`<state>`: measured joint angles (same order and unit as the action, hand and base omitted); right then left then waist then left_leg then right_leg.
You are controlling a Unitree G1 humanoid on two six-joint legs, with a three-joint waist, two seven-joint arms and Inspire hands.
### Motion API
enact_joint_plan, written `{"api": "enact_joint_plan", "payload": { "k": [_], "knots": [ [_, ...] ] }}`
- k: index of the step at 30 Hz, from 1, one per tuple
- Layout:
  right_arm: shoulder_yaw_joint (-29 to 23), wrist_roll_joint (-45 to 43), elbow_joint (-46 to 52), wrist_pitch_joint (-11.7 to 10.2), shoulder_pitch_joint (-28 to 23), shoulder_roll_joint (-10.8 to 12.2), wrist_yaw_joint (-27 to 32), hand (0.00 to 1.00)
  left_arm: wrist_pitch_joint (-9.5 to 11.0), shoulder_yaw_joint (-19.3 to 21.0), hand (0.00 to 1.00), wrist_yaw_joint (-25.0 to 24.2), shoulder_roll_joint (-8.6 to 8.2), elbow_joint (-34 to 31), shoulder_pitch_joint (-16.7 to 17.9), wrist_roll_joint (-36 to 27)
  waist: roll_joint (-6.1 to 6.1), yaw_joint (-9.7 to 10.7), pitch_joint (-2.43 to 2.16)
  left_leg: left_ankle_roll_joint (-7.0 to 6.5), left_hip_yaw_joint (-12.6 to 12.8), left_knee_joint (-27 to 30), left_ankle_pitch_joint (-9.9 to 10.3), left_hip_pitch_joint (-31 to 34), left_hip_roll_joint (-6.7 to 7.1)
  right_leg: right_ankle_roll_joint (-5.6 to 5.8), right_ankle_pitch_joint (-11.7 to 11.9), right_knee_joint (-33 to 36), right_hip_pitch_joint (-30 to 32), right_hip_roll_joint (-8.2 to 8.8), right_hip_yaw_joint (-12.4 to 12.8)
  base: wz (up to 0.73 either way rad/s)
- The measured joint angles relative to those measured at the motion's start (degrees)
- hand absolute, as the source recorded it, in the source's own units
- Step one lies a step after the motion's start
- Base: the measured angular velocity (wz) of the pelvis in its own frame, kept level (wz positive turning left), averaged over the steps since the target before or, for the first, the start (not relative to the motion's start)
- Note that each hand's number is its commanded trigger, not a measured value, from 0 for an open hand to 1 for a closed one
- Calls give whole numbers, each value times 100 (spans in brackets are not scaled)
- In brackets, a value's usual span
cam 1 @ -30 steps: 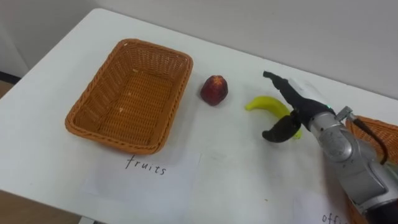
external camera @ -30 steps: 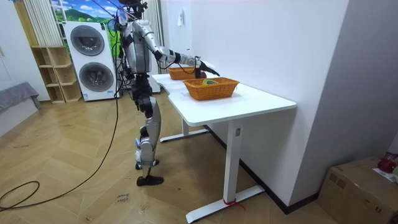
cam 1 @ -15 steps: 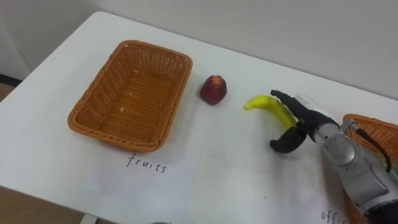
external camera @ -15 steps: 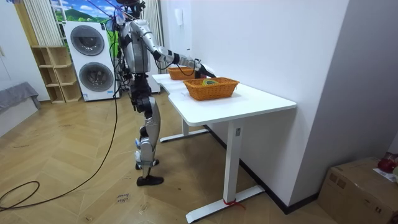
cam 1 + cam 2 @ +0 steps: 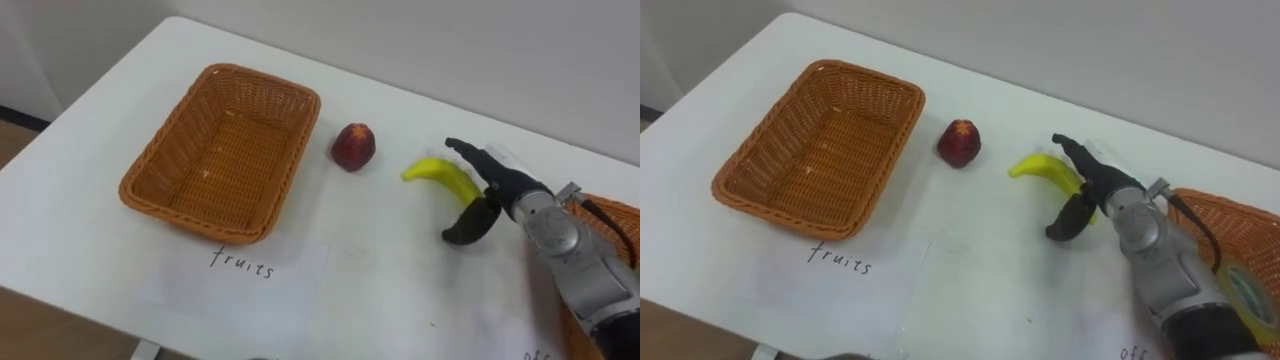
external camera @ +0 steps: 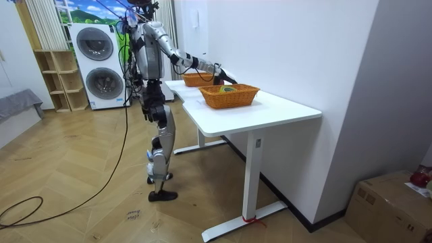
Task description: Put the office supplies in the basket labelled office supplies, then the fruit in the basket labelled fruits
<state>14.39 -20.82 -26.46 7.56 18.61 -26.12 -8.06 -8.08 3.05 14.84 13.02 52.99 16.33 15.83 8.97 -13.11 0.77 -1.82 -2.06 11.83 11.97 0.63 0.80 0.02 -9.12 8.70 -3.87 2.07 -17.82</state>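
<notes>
Right hand (image 5: 495, 190) spread wide astride curved yellow banana (image 5: 440, 176), nothing gripped. Banana lies near white table's (image 5: 380, 285) far edge, beside round red fruit (image 5: 353, 147). Likely light, firm, smooth-skinned, bruisable; grasp mid-curve.

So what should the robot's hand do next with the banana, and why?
Probably close the right hand round the banana. Its fingers are open, reaching over the banana's far side with the thumb on the near side, and the banana lies on the table, outside the empty fruits basket.
</notes>
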Motion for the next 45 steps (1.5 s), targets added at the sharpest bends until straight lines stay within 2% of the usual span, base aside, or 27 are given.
{"api": "enact_joint_plan", "payload": {
  "k": [7,12,16,20,21,26,27,28,29,30,35,37,45],
  "knots": [
    [10,101,-159,3,85,-22,23,0,-6,-102,0,-35,54,-71,-10,-1,-2,-3,1,4,-43,0,-2,31,0,0,0,-3,2,4,-93,2],
    [11,48,-246,11,215,-41,-279,0,-35,-86,0,-188,62,-64,15,10,5,-33,-4,17,-77,-1,-17,40,7,0,0,-2,-2,1,-136,3],
    [26,4,-386,10,297,-77,-579,0,-43,-99,0,-341,76,-8,-11,11,68,-63,-35,34,-170,14,-43,62,18,0,0,-4,-15,-3,-229,12],
    [87,25,-592,12,407,-172,-823,0,-67,-108,0,-453,90,57,-40,10,135,-136,-6,45,-228,47,-53,74,6,0,-1,-7,-27,-8,-266,8],
    [235,51,-696,23,525,-247,-905,0,-73,-108,0,-484,92,102,-71,9,139,-143,-5,47,-247,41,-55,76,1,0,-1,-7,-28,-4,-274,4],
    [523,53,-829,123,733,-352,-1391,0,-76,-94,0,-614,218,224,-197,10,212,-255,36,64,-253,-12,-75,72,4,-1,0,-11,-25,-19,-275,0],
    [513,51,-902,131,754,-367,-1443,5,-74,-94,0,-680,234,224,-229,11,225,-295,40,67,-256,-11,-77,70,10,-1,0,-11,-30,-21,-276,0],
    [515,48,-945,134,763,-375,-1485,39,-64,-94,0,-713,239,220,-246,16,237,-314,45,69,-268,-11,-79,65,19,-1,0,-11,-42,-23,-279,4],
    [515,49,-983,130,776,-375,-1522,80,-62,-94,0,-723,239,220,-249,19,240,-319,46,70,-272,-10,-79,61,19,-1,-1,-11,-49,-24,-278,4],
    [519,49,-1084,130,821,-374,-1652,100,-62,-94,0,-773,240,220,-252,44,245,-331,49,70,-276,-10,-79,43,19,-1,0,-11,-67,-25,-279,3],
    [508,-99,-1256,156,908,-379,-1611,100,-61,-101,0,-916,293,221,-299,68,285,-439,59,69,-288,-22,-77,-7,20,-1,0,-12,-111,-26,-295,0],
    [482,-175,-1349,251,1025,-381,-1574,100,-56,-102,0,-940,342,221,-311,68,297,-461,53,70,-302,-20,-78,-7,23,-1,0,-12,-119,-25,-315,2],
    [469,-185,-1368,318,1058,-391,-1588,100,-57,-101,0,-1008,368,242,-355,66,311,-457,47,69,-306,-9,-78,-10,25,-1,0,-12,-121,-21,-360,1]
  ]
}}
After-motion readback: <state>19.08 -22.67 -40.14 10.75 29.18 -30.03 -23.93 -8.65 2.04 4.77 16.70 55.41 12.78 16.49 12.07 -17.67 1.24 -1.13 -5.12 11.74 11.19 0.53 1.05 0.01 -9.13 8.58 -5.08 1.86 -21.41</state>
